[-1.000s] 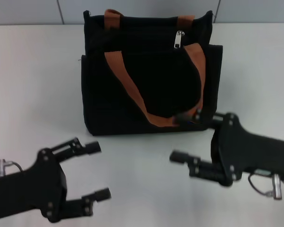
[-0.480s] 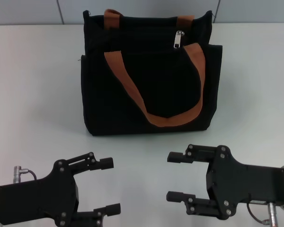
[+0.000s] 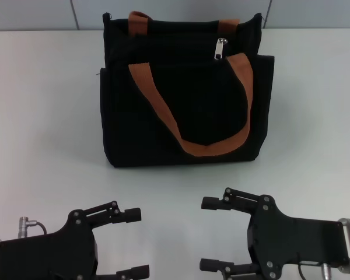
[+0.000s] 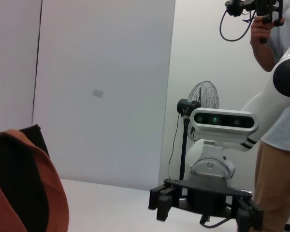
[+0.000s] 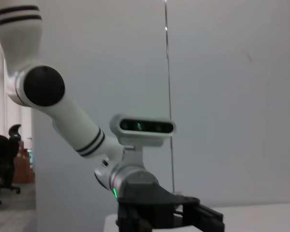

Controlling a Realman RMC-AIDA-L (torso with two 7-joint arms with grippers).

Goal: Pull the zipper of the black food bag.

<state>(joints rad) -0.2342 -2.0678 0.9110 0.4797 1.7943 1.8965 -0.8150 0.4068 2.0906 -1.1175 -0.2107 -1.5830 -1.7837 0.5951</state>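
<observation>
The black food bag (image 3: pixel 163 111) stands upright at the far middle of the white table, its orange-brown handle loop (image 3: pixel 213 146) hanging down its front. The zipper (image 3: pixel 221 49), a small silver pull tab, hangs on the zip track near the bag's top, right of centre. My left gripper (image 3: pixel 134 242) is open and empty at the near left, well short of the bag. My right gripper (image 3: pixel 210 234) is open and empty at the near right, also well short of the bag. The left wrist view shows the bag's edge and strap (image 4: pixel 53 203).
The white table (image 3: pixel 41 116) spreads out on both sides of the bag, with a grey wall behind it. In the left wrist view a person (image 4: pixel 280 145) stands beyond the table beside a fan (image 4: pixel 203 99).
Both grippers have drawn back toward the table's near edge. My right gripper has left the bag's lower right corner. The bag has not moved.
</observation>
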